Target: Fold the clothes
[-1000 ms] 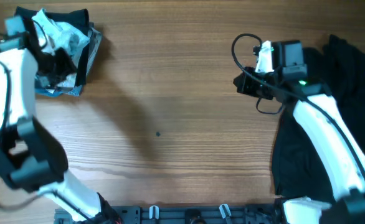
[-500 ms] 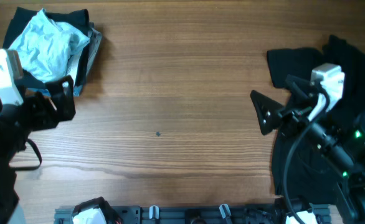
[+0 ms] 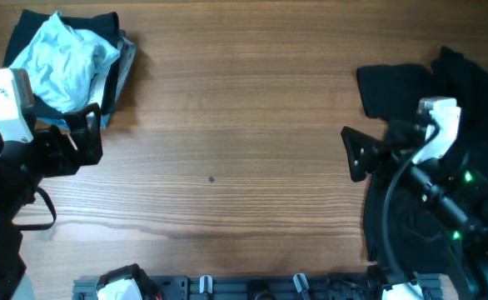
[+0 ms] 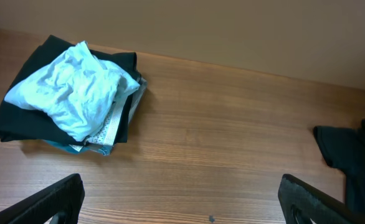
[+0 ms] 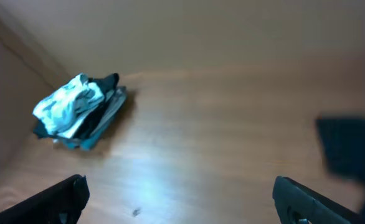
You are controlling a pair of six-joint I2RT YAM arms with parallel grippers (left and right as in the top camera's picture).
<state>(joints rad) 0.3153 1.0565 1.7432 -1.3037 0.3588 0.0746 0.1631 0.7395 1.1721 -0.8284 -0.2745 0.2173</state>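
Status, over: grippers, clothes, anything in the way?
Left gripper open, empty; right gripper open, empty. Pale blue shirt crumpled atop dark pile, far left; black garments heaped right, unfolded. Nothing in the way between them.

Left arm [image 3: 27,158]: black links, white housing [image 3: 2,104], black cable loop [image 3: 52,215]. Right arm [image 3: 431,179]: black, white housing [image 3: 442,121], green indicator lights [image 3: 467,177], looping black cables [image 3: 383,218]. Fingers [image 4: 55,200] on both wrists: black, tapered wedges.
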